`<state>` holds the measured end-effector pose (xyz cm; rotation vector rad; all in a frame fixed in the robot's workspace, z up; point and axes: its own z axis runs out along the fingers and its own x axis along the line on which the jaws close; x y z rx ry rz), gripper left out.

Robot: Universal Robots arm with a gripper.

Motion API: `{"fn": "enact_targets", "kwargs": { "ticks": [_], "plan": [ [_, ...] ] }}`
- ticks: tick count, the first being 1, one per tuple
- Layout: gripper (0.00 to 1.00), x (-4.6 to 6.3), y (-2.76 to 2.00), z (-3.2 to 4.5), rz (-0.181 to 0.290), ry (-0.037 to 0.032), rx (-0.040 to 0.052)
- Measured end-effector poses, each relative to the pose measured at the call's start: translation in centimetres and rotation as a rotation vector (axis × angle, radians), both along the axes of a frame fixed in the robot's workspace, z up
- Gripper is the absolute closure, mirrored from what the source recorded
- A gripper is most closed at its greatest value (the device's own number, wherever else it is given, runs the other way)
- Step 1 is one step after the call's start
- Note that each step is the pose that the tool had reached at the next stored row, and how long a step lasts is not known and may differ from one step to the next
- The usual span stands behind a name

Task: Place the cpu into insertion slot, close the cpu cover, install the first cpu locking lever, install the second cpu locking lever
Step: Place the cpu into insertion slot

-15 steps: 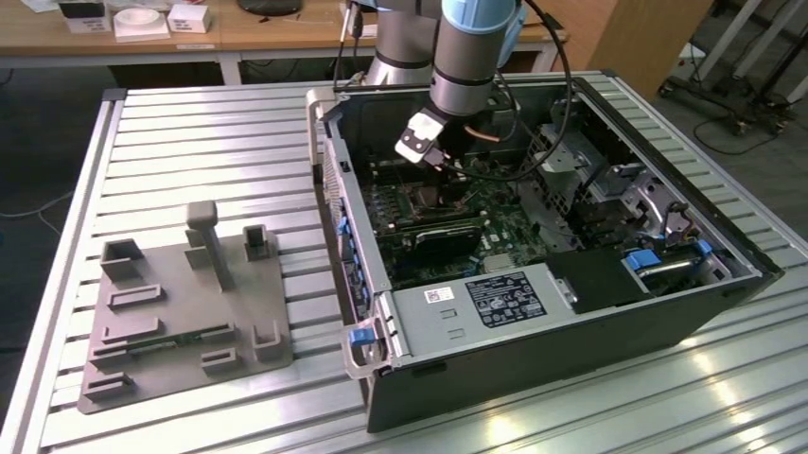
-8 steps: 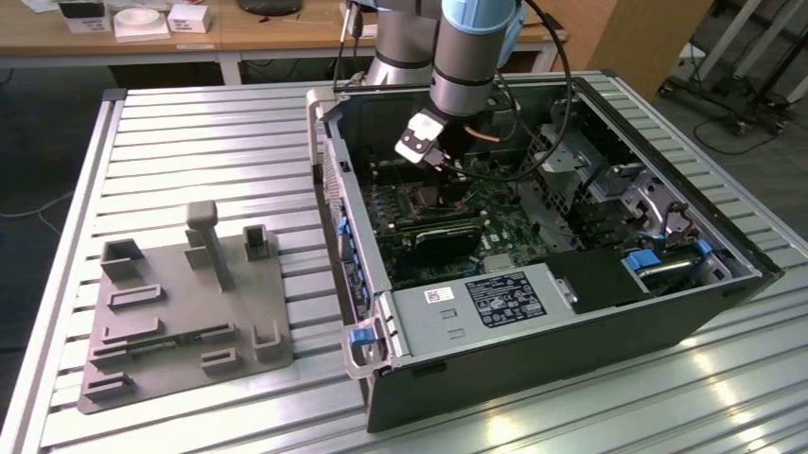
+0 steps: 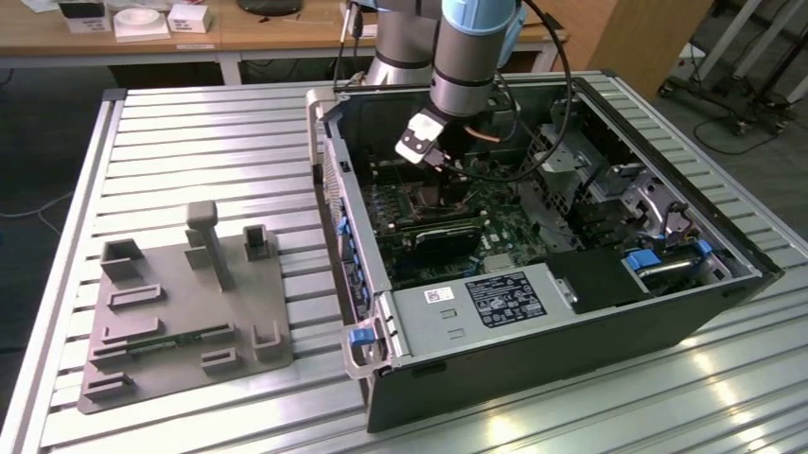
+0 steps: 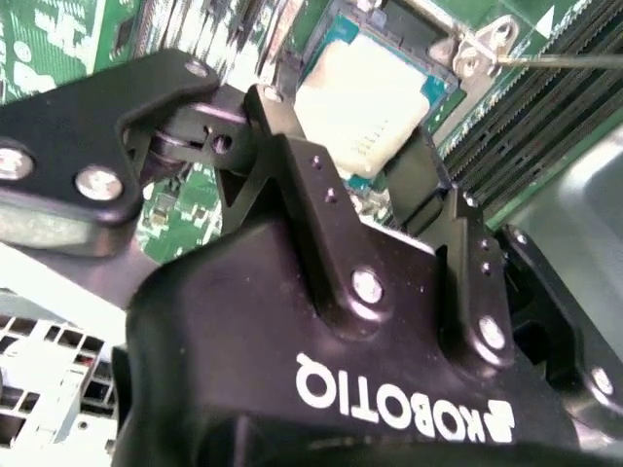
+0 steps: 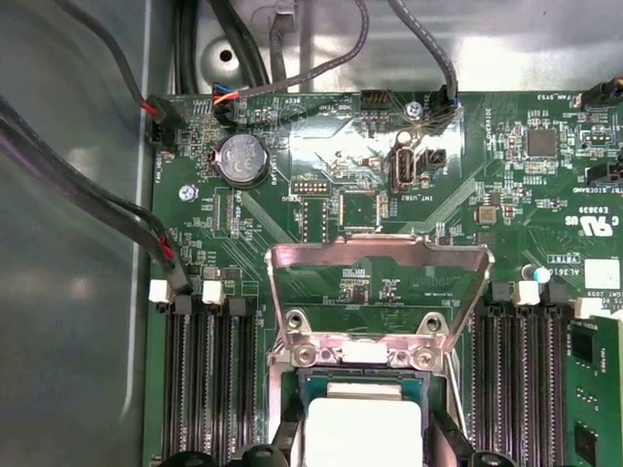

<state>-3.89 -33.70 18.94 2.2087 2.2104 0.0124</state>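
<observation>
Exterior view, scene: the gripper (image 3: 433, 163) is seen inside the open case (image 3: 569, 312), low over the slot (image 3: 423, 196).
Exterior view, cpu: too small to be made out here.
Second wrist view, jaws: they are part open around the cpu (image 4: 375, 97), with fingers (image 4: 311, 185) beside each of two opposite edges.
Second wrist view, position: the cpu lies level in the slot (image 4: 423, 24); whether it is fully seated cannot be told.
Second wrist view, lever: a thin wire lever (image 4: 565, 60) is seen swung clear beside the slot.
First wrist view, cover: the cover (image 5: 380, 255) is raised on its hinge, so the slot (image 5: 282, 389) is left open.
First wrist view, cpu: the cpu (image 5: 362, 433) is framed squarely by the slot rim.
Handling, weight: the cpu is judged light, flat and stiff.
Handling, fragility: the underside contacts and the slot pins are judged easily damaged, so tilt or sideways drag is to be avoided.
Handling, hold: it is best taken by its two opposite edges, with light force, since the smooth metal top offers little purchase.
</observation>
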Motion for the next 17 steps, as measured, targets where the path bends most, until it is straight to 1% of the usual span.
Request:
{"fn": "enact_targets", "kwargs": {
  "ticks": [2,4,14,17],
  "plan": [
    [0.40,0.0,0.05,0.16,0.000,-0.0012,0.0019],
    [0.40,0.0,0.03,0.57,0.000,-0.0002,0.0008],
    [0.40,0.0,0.02,2.37,0.000,0.0010,0.0007],
    [0.41,0.0,0.03,2.74,0.000,0.0015,0.0008]
  ]
}}
